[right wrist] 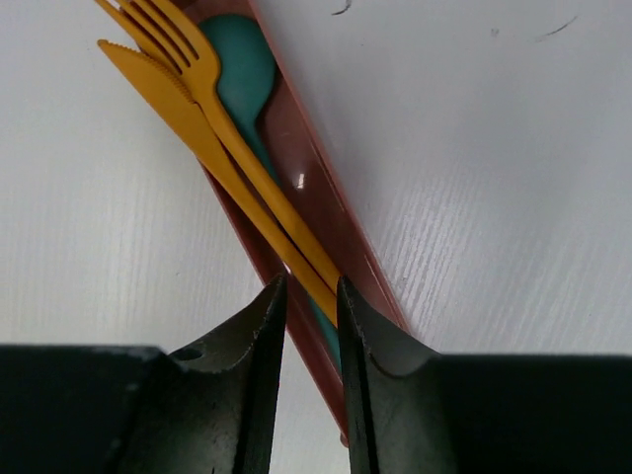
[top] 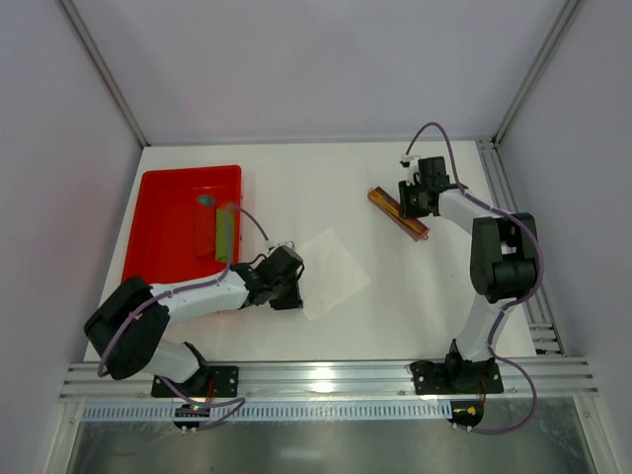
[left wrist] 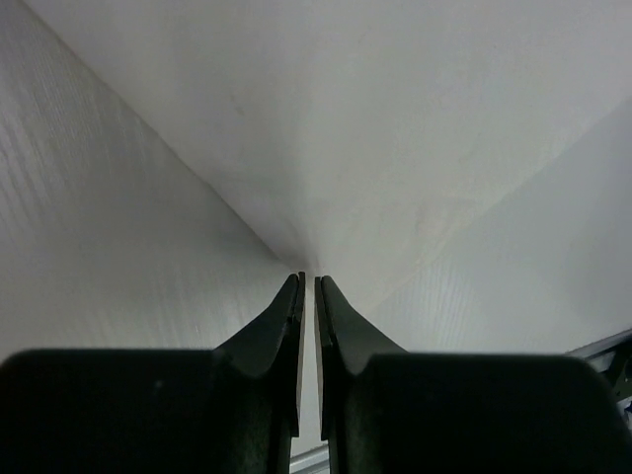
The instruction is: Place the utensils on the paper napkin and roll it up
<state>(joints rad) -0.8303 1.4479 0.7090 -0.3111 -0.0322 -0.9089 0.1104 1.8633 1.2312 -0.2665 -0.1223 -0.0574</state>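
The white paper napkin point(top: 334, 272) lies mid-table, turned like a diamond. My left gripper point(top: 293, 286) is at its left corner, shut on the sheet; in the left wrist view the napkin point(left wrist: 326, 128) rises in front of the nearly closed gripper point(left wrist: 308, 279). The utensils, an orange fork point(right wrist: 212, 84) and an orange knife point(right wrist: 168, 89), lie along a reddish-brown bar-shaped holder point(right wrist: 326, 207) over a teal spoon point(right wrist: 242, 69). My right gripper point(right wrist: 311, 286) is part open at their handle ends. In the top view it point(top: 407, 205) stands over the holder point(top: 387, 202) at the back right.
A red tray point(top: 168, 227) sits at the back left with a green strip point(top: 226, 233) on its right side and a small teal item near its middle. Metal rails run along the table's near and right edges.
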